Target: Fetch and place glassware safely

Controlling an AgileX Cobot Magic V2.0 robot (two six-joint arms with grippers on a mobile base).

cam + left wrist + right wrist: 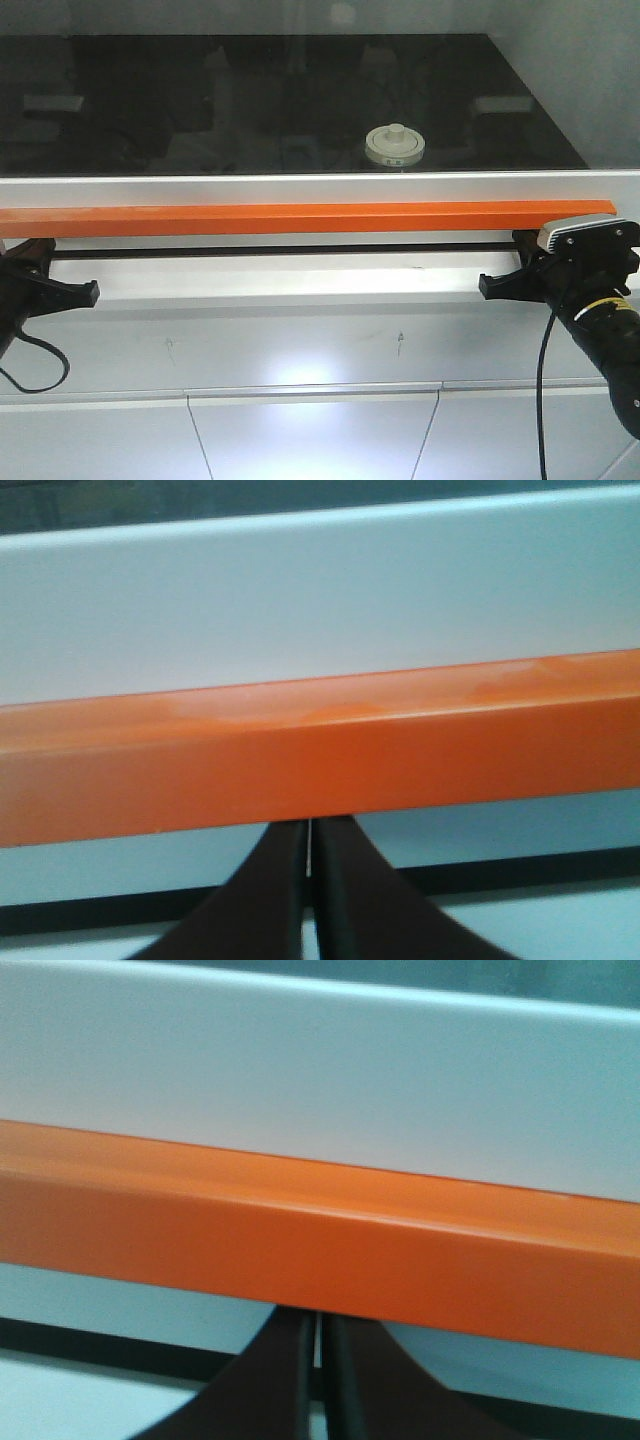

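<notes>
The glassware (396, 146), a squat clear jar with a round off-white lid (396, 140) and a central knob, was seen standing upright on a dark reflective surface (200, 90). It was set well beyond both pairs of fingers, past the white rail (300, 182), and closer to the right pair than to the left. It was touched by neither gripper. A glass pane stood in front of the jar.

A long orange bar (300, 217) was seen running across the front of the unit, just beyond the fingers of both arms. The left gripper (60, 275) was placed at the bar's left end and the right gripper (510, 270) at its right end, the two well apart.

In the left wrist view, the left gripper (311, 825) was shown with its dark fingers (280, 880) pressed together. Only a thin slit was left between them, nothing was held, and the tips were hidden under the orange bar (320, 760). In the right wrist view, the right gripper (320, 1318) was likewise shown clenched on nothing, with its fingers (285, 1370) reaching to the underside of the orange bar (320, 1250).

A grey camera housing (585, 235) was carried above the right fingers, and a black cable (543, 380) was hung below them. Pale cabinet panels (300, 430) were seen beneath both grippers.
</notes>
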